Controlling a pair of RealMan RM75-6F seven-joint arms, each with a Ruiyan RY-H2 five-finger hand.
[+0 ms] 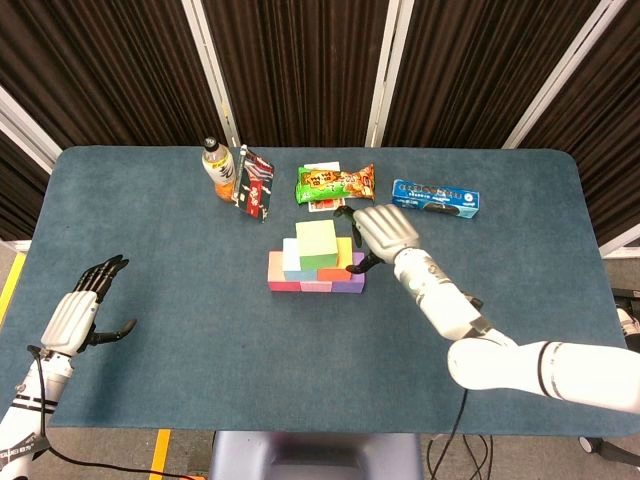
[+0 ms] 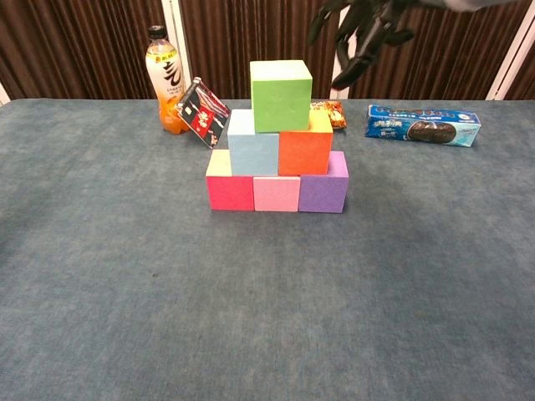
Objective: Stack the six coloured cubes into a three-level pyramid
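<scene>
Six cubes stacked as a pyramid near the middle of the blue table [image 2: 100, 276]: bottom row of red cube [image 2: 230, 188], pink cube [image 2: 277, 193] and purple cube [image 2: 323, 190] side by side and touching; above them a light blue cube [image 2: 253, 150] and an orange cube [image 2: 305, 150], also touching; on top a green cube [image 2: 281, 94], resting across the seam of the two beneath and set a little askew. Right hand [image 2: 361, 33] raised above and to the right of the green cube, clear of it, fingers spread and curled downward, holding nothing (in the head view, just right of the stack, over the orange and purple cubes). Left hand [image 1: 82, 312] far off at the near left edge of the table, well apart from the stack, fingers extended and apart, thumb out, also holding nothing. Behind the pyramid, along the far side: an orange drink bottle [image 2: 164, 80] upright, a red and black packet [image 2: 202, 111] leaning just beside it, a green snack bag [image 1: 335, 183] mostly hidden by the stack in the chest view, and a blue biscuit pack [image 2: 423, 124] lying flat to the right.
</scene>
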